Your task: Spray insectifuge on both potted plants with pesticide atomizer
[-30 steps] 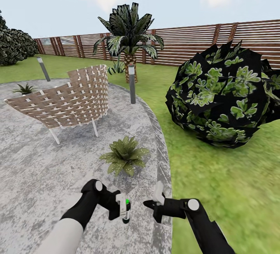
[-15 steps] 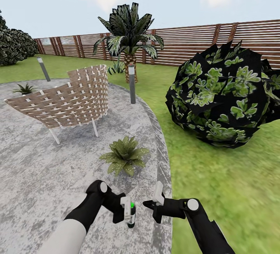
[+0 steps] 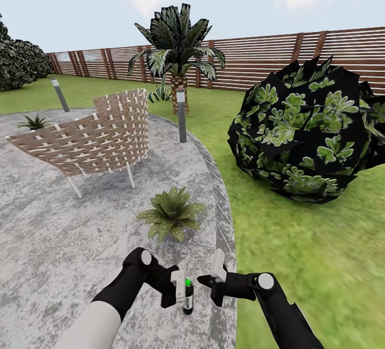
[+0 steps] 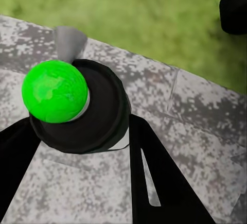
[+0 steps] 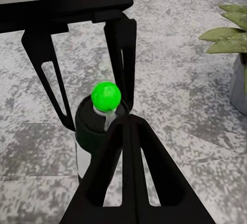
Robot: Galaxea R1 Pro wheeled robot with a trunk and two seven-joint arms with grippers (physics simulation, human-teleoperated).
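We hold the small dark pesticide atomizer with its bright green round cap (image 3: 187,295) upright in our left gripper (image 3: 181,291), low over the near edge of the round grey speckled stone patio (image 3: 64,231). In the left wrist view the green cap and the black shoulder of the bottle (image 4: 77,105) sit between the two black fingers (image 4: 154,172), which are clamped against its sides. Our right gripper (image 3: 209,280) hangs just to the right of the bottle, its tip pointing at the green cap; in the right wrist view its dark fingers (image 5: 128,172) lie together with no gap we can see, reaching up to the bottle's neck (image 5: 105,100).

Just beyond the grippers, on the patio, sits the nearer potted plant, a low rosette of broad pointed green leaves (image 3: 172,212); part of its grey pot (image 5: 239,85) shows in the right wrist view. The second low potted rosette (image 3: 33,122) sits far to the left, at the patio's edge. A woven brown wicker chair on white legs (image 3: 91,137) stands between them. On the green lawn (image 3: 299,252) to the right is a big round dark bush (image 3: 307,132), with a scaly-trunked palm (image 3: 178,54) and a brown slatted wooden fence (image 3: 256,62) behind.
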